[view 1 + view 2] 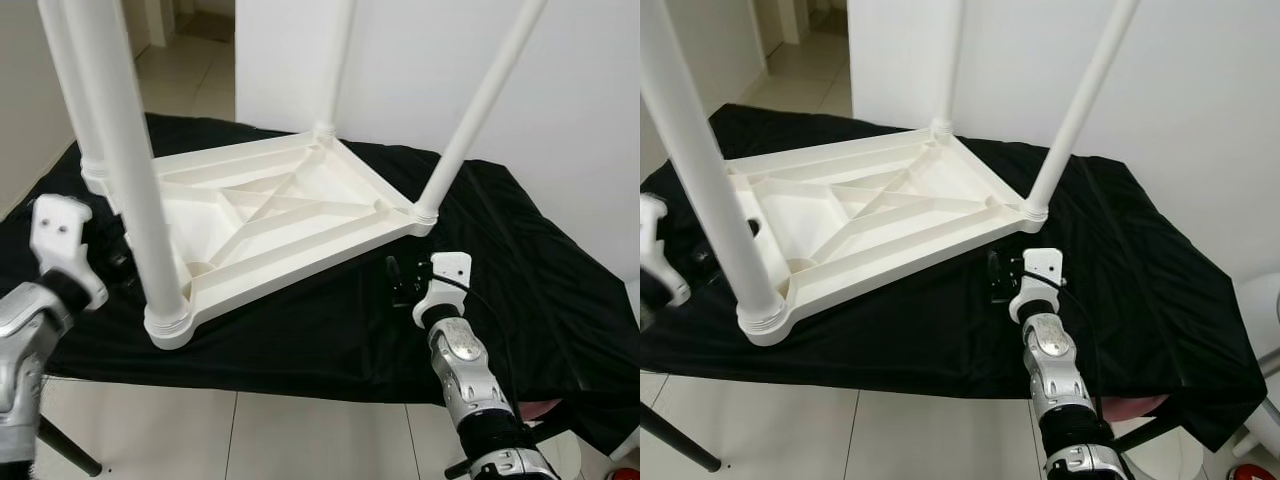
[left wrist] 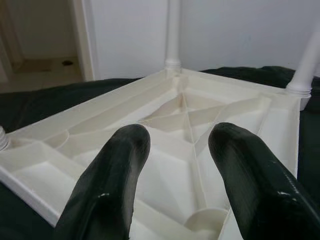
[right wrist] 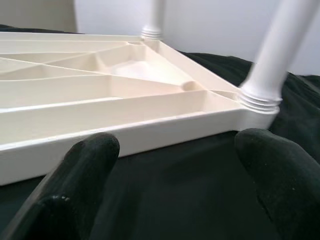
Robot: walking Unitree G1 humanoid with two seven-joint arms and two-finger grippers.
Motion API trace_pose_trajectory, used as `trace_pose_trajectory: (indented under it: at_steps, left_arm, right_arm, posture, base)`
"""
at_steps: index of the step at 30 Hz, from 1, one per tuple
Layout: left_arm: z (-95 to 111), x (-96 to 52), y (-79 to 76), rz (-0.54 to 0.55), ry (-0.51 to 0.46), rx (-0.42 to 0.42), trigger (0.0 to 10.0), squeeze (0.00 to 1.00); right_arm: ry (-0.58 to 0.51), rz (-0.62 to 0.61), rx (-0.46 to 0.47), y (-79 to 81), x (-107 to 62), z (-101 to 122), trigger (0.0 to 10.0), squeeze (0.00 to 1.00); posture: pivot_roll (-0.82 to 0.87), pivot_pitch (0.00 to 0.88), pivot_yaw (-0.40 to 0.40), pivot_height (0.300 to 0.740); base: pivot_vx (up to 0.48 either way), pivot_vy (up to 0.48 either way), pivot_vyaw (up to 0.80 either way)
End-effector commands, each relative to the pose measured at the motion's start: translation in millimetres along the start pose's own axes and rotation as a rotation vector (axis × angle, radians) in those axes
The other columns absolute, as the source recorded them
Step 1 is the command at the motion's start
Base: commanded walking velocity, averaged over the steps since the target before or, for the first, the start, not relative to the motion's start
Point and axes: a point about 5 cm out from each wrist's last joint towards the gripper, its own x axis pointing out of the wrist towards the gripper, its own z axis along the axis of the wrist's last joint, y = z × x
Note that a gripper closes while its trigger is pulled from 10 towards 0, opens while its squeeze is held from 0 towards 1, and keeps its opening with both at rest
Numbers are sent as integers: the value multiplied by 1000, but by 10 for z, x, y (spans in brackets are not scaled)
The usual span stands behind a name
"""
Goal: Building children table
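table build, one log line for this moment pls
table: upside down on black cloth, four legs fitted | left gripper: open, at its edge | right gripper: open, near side rim

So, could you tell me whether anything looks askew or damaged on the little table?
Nothing stands out: the white table lies upside down on the black cloth, four legs screwed in and pointing up.

white plastic table [image 1: 270,215] | upside down | four legs [image 1: 125,160] up | on black cloth [image 1: 500,260]
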Motion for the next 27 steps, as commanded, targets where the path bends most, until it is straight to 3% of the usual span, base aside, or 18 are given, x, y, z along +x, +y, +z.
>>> trace_pose_trajectory:
  at_steps: [1,3,9,10,11,13,17,19,23,25,27]
  left_arm:
    - [32,92,-129,-66,-10,13,10000,0]
    - [20,186,-311,-152,1,46,10000,0]
    - [25,235,-403,-183,4,77,10000,0]
    - [49,249,-449,-192,0,87,10000,0]
    - [49,249,-449,-192,0,87,10000,0]
    - [93,273,-532,-200,-16,99,10000,0]
    - [120,294,-599,-203,-23,104,10000,0]
    - [153,321,-721,-219,-32,103,10000,0]
    - [160,329,-770,-228,-37,105,10000,0]
    - [81,335,-789,-224,2,128,10000,0]
    - [51,337,-779,-219,18,135,10000,0]
  right_arm:
    - [21,19,-13,-12,-34,-34,10000,0]
    - [41,160,-11,113,-76,-49,10000,0]
    - [60,292,-3,222,-116,-58,10000,0]
    - [69,406,2,296,-165,-51,10000,0]
    - [69,406,2,296,-165,-51,10000,0]
    - [80,580,15,393,-253,-30,10000,0]
    - [88,674,18,429,-296,-9,10000,0]
    - [108,821,22,491,-344,25,10000,0]
    - [118,883,30,521,-361,43,10000,0]
    - [133,1032,42,607,-392,105,10000,0]
    - [137,1077,42,631,-401,124,10000,0]
  posture:
    - [68,0,-135,740]
    - [64,0,-132,740]
    - [62,0,-133,740]
    - [68,0,-136,740]
    - [68,0,-136,740]
    - [74,0,-138,740]
    - [82,0,-142,740]
    - [89,0,-146,740]
    - [91,0,-150,740]
    - [97,0,-155,740]
    - [98,0,-157,740]
  base:
    - [0,0,0]
    - [0,0,0]
    - [0,0,0]
    - [0,0,0]
    - [0,0,0]
    - [0,0,0]
    - [0,0,0]
    - [0,0,0]
    - [0,0,0]
    - [0,0,0]
    - [0,0,0]
